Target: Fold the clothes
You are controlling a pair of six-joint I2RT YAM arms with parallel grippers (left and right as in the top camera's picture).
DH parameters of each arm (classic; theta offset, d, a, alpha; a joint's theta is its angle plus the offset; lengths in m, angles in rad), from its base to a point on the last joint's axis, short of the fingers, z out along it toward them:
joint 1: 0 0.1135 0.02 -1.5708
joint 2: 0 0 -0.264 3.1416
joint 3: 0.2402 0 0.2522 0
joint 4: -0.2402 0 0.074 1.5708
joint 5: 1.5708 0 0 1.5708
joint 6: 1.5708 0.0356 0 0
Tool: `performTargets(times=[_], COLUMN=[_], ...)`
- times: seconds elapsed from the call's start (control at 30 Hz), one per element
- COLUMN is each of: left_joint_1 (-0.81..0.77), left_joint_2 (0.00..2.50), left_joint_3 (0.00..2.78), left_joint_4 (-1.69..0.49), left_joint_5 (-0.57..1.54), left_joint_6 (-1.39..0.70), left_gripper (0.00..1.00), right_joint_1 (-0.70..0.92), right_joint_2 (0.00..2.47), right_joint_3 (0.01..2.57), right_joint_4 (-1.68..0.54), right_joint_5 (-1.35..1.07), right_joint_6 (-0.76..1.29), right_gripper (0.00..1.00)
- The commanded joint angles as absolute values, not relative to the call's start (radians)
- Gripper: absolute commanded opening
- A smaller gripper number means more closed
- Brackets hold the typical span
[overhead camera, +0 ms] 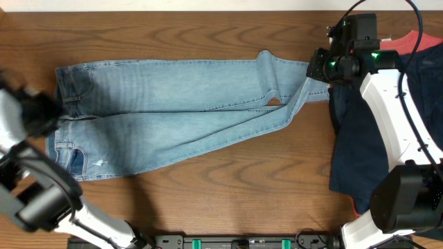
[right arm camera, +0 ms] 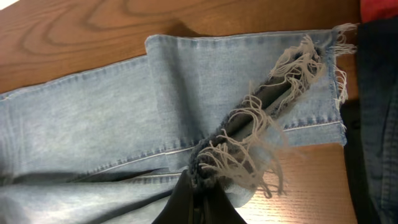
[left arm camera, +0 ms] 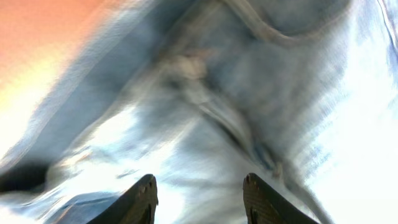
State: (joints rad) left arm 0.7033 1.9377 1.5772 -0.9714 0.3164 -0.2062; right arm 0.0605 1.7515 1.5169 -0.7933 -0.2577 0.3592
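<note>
— Why is the right gripper [right arm camera: 194, 186] bunched up on that corner?

— It has its fingers pressed together on the frayed hem [right arm camera: 261, 143], just one leg end gathered into the pinch as far as I can see. From that hand the jeans [overhead camera: 194, 104] run away in one long strip across the table [overhead camera: 208, 207]. I'd guess it holds the one cuff so that leg can be laid over the other.

— And the left gripper [left arm camera: 199, 186]?

— Its fingers stand apart with nothing between them. The denim lies right beneath, filling its whole view, though the picture is smeared and I can't say whether the tips touch the cloth. From above, that arm is a blur over the waistband [overhead camera: 69, 93], so the waist end is the bit directly under it.

— So one end gripped, the other loose?

— That's how I read it. The far end from the right hand lies flat, the near end is lifted into a ridge, and the legs overlap a little just short of the pinch. It looks like the lengthwise fold isn't done yet and is what's coming.

— Anything in the way?

— A dark navy garment [overhead camera: 360, 138] sits just beside the right hand, on the side away from the jeans, with a red garment [overhead camera: 408, 41] past it. The fringe hangs near the navy cloth, so a snag seems possible.
</note>
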Motion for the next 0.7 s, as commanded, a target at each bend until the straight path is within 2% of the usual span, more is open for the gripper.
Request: performTargets(times=[0.0, 0.2, 0.27, 0.33, 0.43, 0.67], left_joint_1=[0.822, 0.994, 1.04, 1.086, 1.145, 1.182], left_joint_2=[1.946, 1.946, 1.946, 1.945, 1.945, 1.945], left_joint_3=[1.538, 1.378, 1.323, 1.277, 1.248, 1.209], left_joint_4=[-1.026, -1.005, -0.985, -0.963, -0.96, -0.911], left_joint_5=[0.409, 0.478, 0.487, 0.504, 0.535, 0.532], left_joint_6=[-0.245, -0.226, -0.214, -0.2, -0.134, 0.03], left_gripper=[0.46, 0.35, 0.26, 0.22, 0.22, 0.43], right_joint_1=[0.059, 0.059, 0.059, 0.059, 0.059, 0.058], right_joint_2=[1.746, 1.746, 1.746, 1.746, 1.746, 1.746], right_joint_3=[1.523, 1.523, 1.523, 1.523, 1.523, 1.523], right_joint_4=[-0.796, -0.804, -0.803, -0.802, -0.803, -0.8], right_joint_5=[-0.231, -0.231, -0.226, -0.206, -0.185, -0.183], right_joint_6=[0.366, 0.366, 0.366, 0.366, 0.366, 0.366], right_gripper=[0.01, 0.01, 0.01, 0.01, 0.01, 0.01])
